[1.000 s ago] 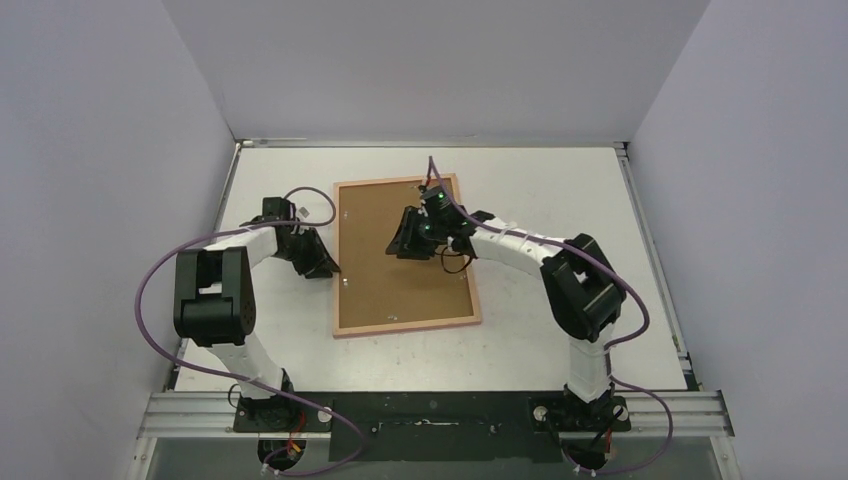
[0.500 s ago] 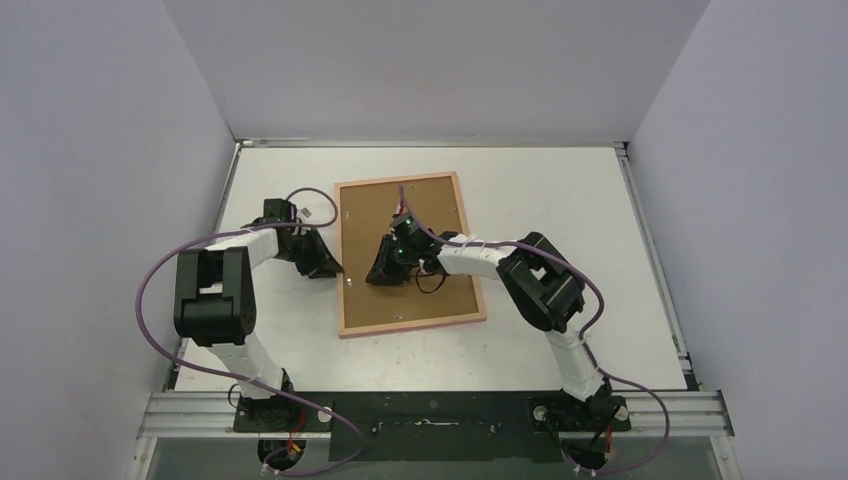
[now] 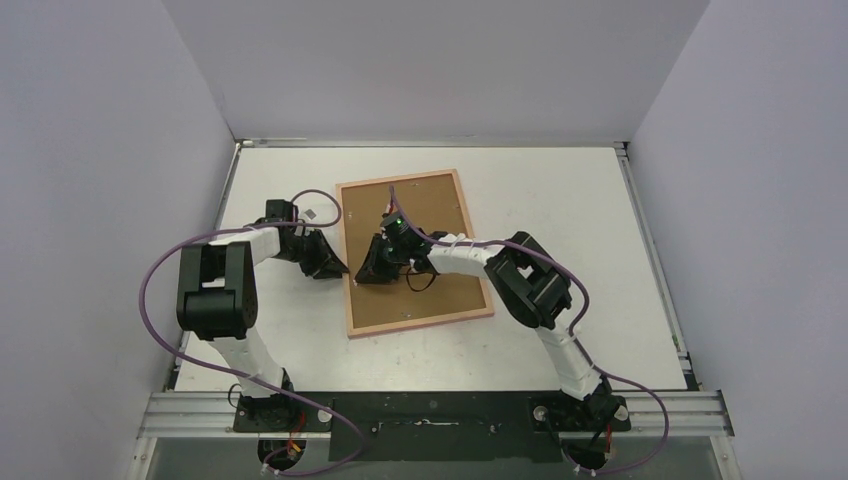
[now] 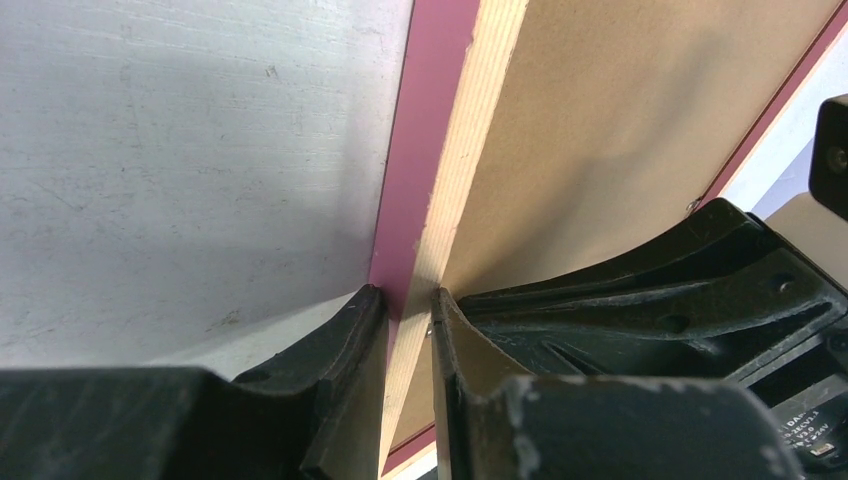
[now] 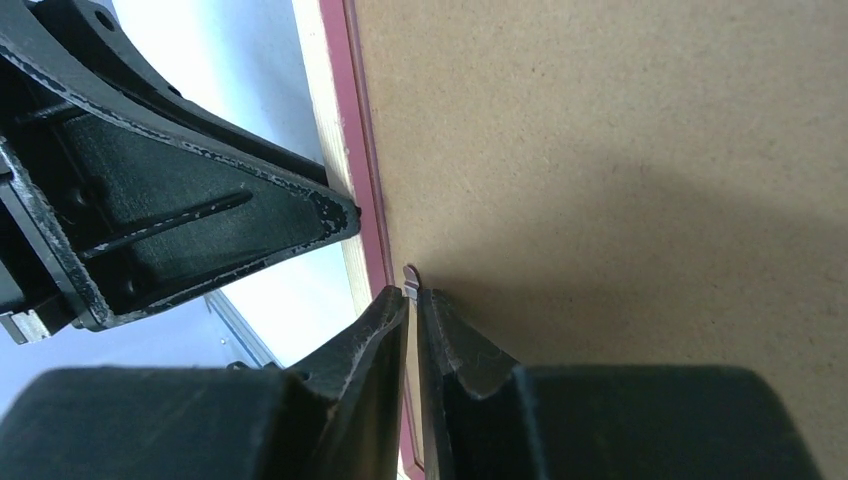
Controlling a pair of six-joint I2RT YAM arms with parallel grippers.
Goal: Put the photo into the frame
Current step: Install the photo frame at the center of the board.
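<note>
While back-up, frame (image 3: 420, 324) lengthwise near-to-far

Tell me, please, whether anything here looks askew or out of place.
The frame lies back up and askew, its sides slanted against the table edges, while the left gripper clamps its left edge.

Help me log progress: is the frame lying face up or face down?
Face down: from above, the frame shows its tan wood back rim around the brown backing board, which faces up.
</note>
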